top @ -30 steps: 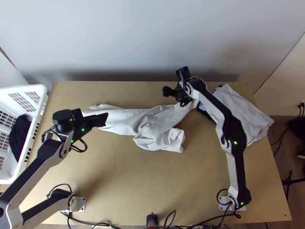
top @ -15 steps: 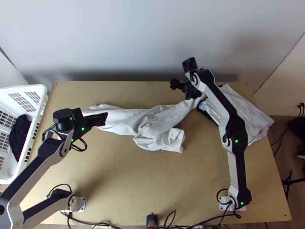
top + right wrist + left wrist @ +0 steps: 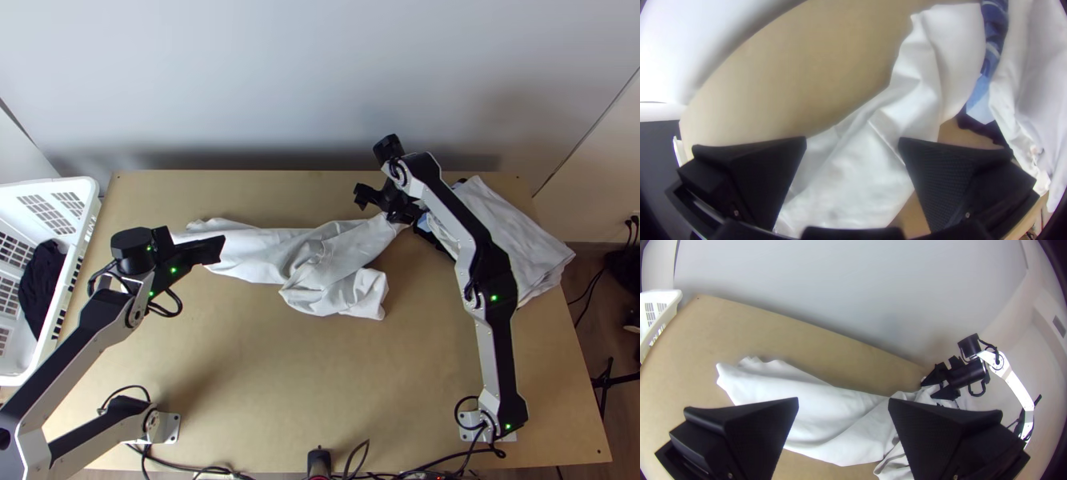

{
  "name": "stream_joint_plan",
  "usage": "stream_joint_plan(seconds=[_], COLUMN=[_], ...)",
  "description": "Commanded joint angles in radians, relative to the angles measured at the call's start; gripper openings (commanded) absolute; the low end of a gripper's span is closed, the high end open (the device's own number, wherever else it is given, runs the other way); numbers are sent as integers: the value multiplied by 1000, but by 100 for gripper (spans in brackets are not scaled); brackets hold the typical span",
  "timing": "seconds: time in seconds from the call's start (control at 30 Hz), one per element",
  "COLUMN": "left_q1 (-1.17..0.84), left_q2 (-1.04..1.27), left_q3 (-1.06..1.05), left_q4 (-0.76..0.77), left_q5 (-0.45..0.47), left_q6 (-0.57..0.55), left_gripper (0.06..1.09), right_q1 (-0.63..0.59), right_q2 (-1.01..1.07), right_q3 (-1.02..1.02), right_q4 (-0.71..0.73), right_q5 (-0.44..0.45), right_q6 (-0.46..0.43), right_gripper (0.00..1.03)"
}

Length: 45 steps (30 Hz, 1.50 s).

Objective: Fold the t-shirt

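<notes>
1. Plainly, folding looks barely begun: the white t-shirt (image 3: 320,256) lies bunched and twisted across the far half of the surface (image 3: 320,384).
2. Spreading, squaring and folding all seem left to do.
3. The left end effector (image 3: 843,399) is parted, gripping nothing; the right end effector (image 3: 852,138) is also wide apart, above the shirt's right end.
4. The right wrist view reveals blue patterned fabric (image 3: 991,49), largely covered in the top view, which instead gives the shirt's near flap (image 3: 360,294) whole.

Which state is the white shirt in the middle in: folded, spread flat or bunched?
Bunched: the white shirt lies twisted in a long, creased strip across the table, one part doubled over near its middle.
</notes>
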Motion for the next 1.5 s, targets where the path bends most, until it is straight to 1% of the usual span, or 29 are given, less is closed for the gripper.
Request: stream_joint_plan(seconds=[0.0, 0.07, 0.1, 0.13, 0.17, 0.2, 0.3, 0.33, 0.37, 0.43, 0.47, 0.5, 0.53, 0.6, 0.63, 0.67, 0.7, 0.73, 0.83, 0.93, 1.0, 1.03, 1.07, 1.13, 1.2, 1.27, 1.33, 1.37, 1.47], left_q1=[8, 17, 26, 37, 46, 56, 72, 72, 72, 69, 68, 65, 63, 57, 52, 48, 42, 36, 19, -1, -4, -4, -3, 3, 11, 14, 14, 14, 13], left_q2=[-6, -12, -15, -17, -17, -18, -18, -20, -20, -18, -18, -17, -15, -6, 0, 6, 12, 17, 23, 24, 24, 26, 31, 46, 57, 58, 57, 54, 46], left_q3=[-5, -5, -5, -5, -7, -10, -16, -16, -18, -16, -15, -15, -13, -7, -2, 4, 8, 16, 28, 30, 27, 24, 24, 24, 24, 24, 19, 16, 2], left_q4=[-2, -3, -5, -8, -8, -9, -9, -9, -9, -8, -6, -5, -2, 0, 1, 3, 3, 4, 4, 4, 4, 4, 4, 4, 4, 4, 4, 4, 4], left_q5=[-2, -2, -2, 1, 5, 10, 16, 16, 18, 18, 18, 18, 18, 19, 19, 19, 18, 18, 18, 18, 16, 16, 16, 16, 16, 16, 15, 15, 13], left_q6=[0, 1, 4, 4, 6, 9, 10, 10, 10, 10, 10, 10, 10, 10, 9, 9, 7, 4, -5, -14, -22, -25, -28, -30, -31, -31, -34, -39, -49], left_gripper=[104, 104, 104, 104, 104, 104, 104, 104, 104, 104, 104, 104, 104, 104, 104, 104, 104, 104, 104, 104, 104, 104, 104, 104, 104, 104, 104, 104, 104], right_q1=[10, 16, 19, 21, 21, 21, 21, 25, 39, 78, 99, 113, 122, 136, 145, 157, 168, 180, 217, 280, 374, 436, 509, 654, 717, 722, 703, 693, 668], right_q2=[79, 88, 88, 87, 81, 75, 30, 3, -40, -163, -243, -330, -415, -565, -625, -672, -708, -737, -804, -861, -890, -906, -927, -964, -984, -978, -965, -965, -968], right_q3=[26, 24, 23, 24, 27, 32, 56, 76, 82, 78, 53, 6, -57, -157, -195, -217, -218, -218, -232, -257, -255, -252, -250, -247, -209, -131, -69, -56, -42], right_q4=[-17, -26, -37, -44, -47, -54, -72, -75, -63, -6, 45, 121, 226, 414, 503, 574, 595, 609, 617, 614, 611, 611, 608, 598, 595, 589, 575, 560, 542], right_q5=[1, 1, 1, 1, 1, 1, -20, -23, -25, -25, -26, -29, -40, -89, -95, -101, -115, -128, -163, -194, -200, -201, -221, -278, -371, -451, -505, -552, -678], right_q6=[3, 5, 5, 9, 9, 8, 0, -15, -49, -152, -198, -221, -228, -227, -227, -228, -227, -222, -216, -222, -222, -224, -239, -284, -277, -214, -162, -150, -67], right_gripper=[95, 84, 75, 57, 32, 9, 9, 8, 8, 9, 10, 10, 10, 9, 8, 7, 6, 4, 3, 3, 3, 3, 3, 3, 3, 3, 3, 3, 3])
